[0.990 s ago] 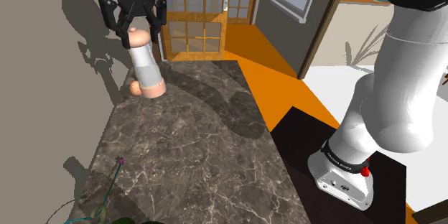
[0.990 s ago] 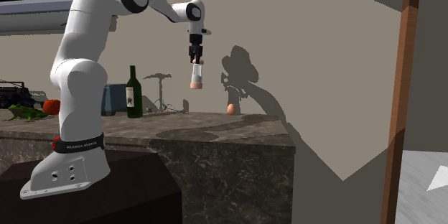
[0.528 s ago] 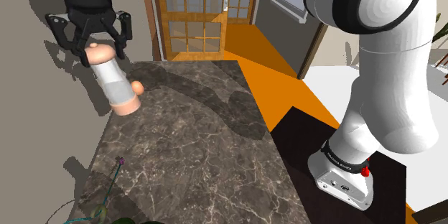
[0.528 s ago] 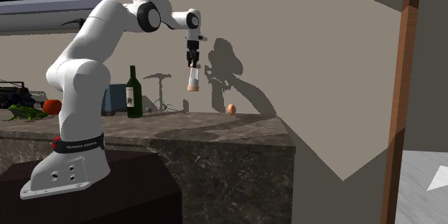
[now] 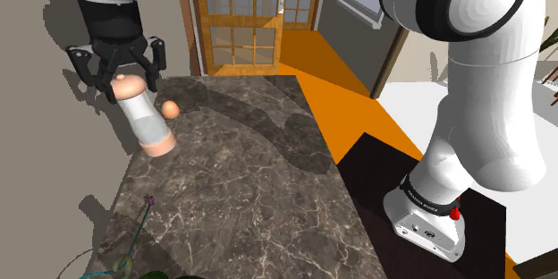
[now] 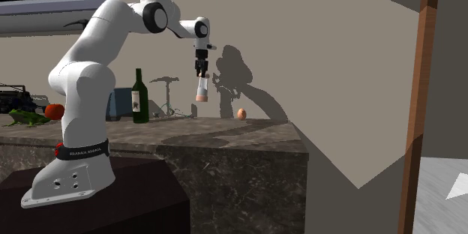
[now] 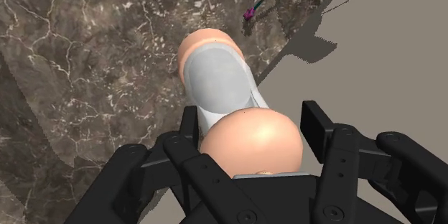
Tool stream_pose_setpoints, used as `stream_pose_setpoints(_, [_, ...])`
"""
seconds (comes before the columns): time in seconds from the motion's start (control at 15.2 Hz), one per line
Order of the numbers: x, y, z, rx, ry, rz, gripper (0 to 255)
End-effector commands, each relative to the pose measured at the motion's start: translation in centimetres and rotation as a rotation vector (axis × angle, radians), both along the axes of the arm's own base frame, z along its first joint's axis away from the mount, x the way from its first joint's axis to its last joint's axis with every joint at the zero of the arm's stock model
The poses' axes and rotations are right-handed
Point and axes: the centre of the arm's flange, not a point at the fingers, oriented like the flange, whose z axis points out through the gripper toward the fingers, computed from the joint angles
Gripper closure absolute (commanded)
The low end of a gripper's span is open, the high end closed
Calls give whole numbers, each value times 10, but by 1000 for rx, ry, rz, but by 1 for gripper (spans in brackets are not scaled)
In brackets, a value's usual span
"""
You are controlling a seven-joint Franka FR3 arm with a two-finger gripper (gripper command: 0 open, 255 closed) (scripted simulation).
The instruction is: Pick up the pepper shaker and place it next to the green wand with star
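- Your jaws are clamped on the pepper shaker [image 5: 145, 118]. In the wrist view the two black fingers [image 7: 316, 133] press against its rounded peach top cap from either side.
- Shaker body: peach caps at both ends, with a pale grey-white band between them.
- The shaker [image 6: 200, 88] is off the surface [image 5: 241, 197]. In the second exterior view it hangs from the jaws well above the dark marbled top.
- In the shoulder view the shaker leans, its lower cap nearer the camera than its gripped top. It sits over the far part of the surface, by that view's left edge.
- You will find the green wand [image 5: 150, 200] lying flat on the surface near the shoulder view's lower left. It shows a thin green stem and a small purple tip.
- In the wrist view the wand tip [image 7: 249, 14] lies beyond the shaker's lower cap [image 7: 219, 79], apart from it. Shaker and wand are well apart.
- A small peach egg-shaped object [image 5: 170, 107] rests on the surface just beside the shaker in the shoulder view. In the second exterior view it [image 6: 241, 112] sits to the shaker's right, lower down.
- A dark wine bottle [image 6: 139, 96] stands upright on the surface behind the arm in the second exterior view.
- A wooden glazed door [image 5: 241, 18] stands beyond the far end of the surface.
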Motion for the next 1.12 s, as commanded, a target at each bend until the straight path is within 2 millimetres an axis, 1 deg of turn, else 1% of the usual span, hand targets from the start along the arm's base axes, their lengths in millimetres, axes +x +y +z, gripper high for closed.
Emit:
stream_pose_setpoints(0.0, [0, 0, -10, 1, -1, 0, 255])
stream_pose_setpoints(1.06, [0, 0, -95, 1, -1, 0, 255])
